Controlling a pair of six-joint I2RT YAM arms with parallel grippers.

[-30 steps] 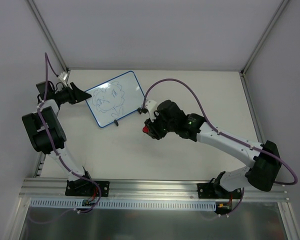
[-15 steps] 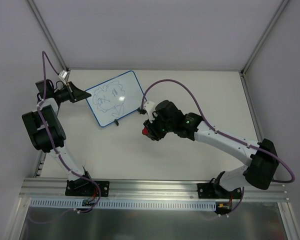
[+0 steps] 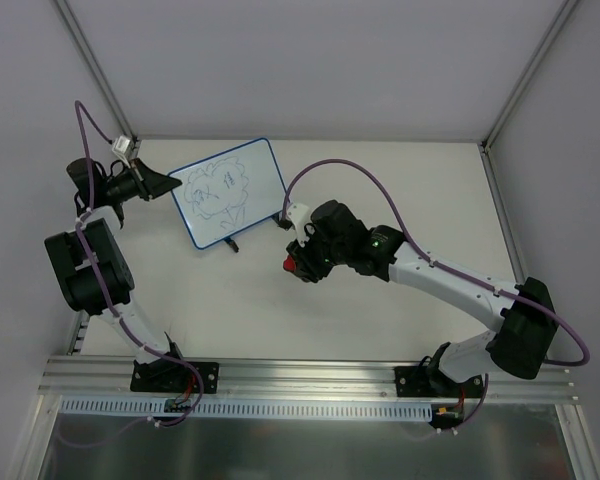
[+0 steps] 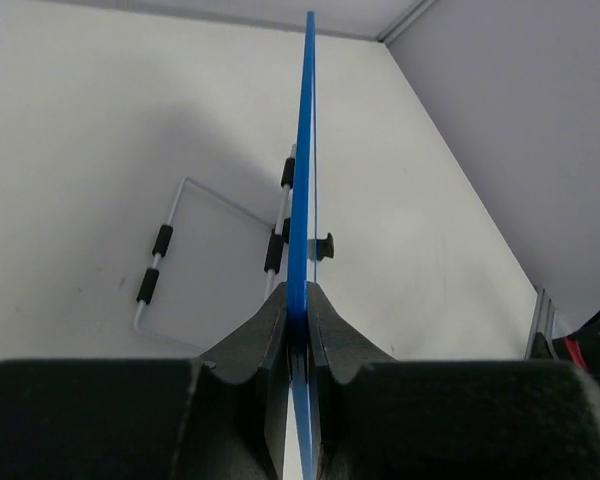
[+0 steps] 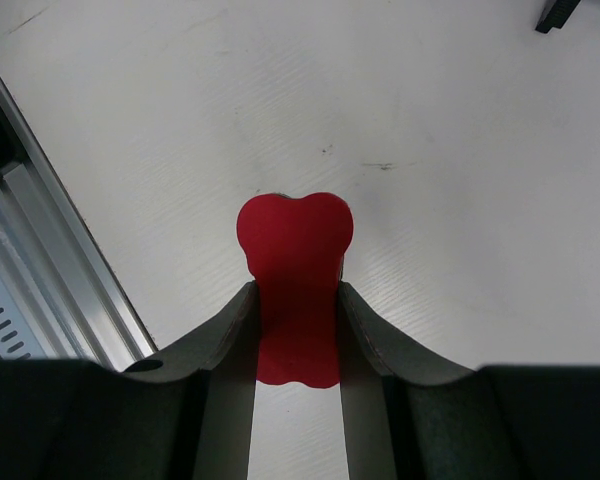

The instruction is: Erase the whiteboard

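My left claw (image 4: 298, 308) clenched on the flat whiteboard (image 3: 228, 195) at its thin blue rim, my right claw (image 5: 295, 300) pinching a red bone-shaped eraser (image 5: 295, 228), well apart over the counter (image 3: 400, 190)

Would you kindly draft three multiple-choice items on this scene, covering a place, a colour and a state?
1. Where is the whiteboard held?
A. between the fingers of the left gripper
B. inside a box
C. under a cup

2. The eraser in the right gripper is:
A. blue
B. red
C. green

3. The whiteboard's face is:
A. wiped clean
B. marked with scribbles
C. covered by paper

Answers:
1 A, the left wrist view shows the fingers clamping its edge.
2 B, red shows between the fingers.
3 B, drawn lines show in the top view.
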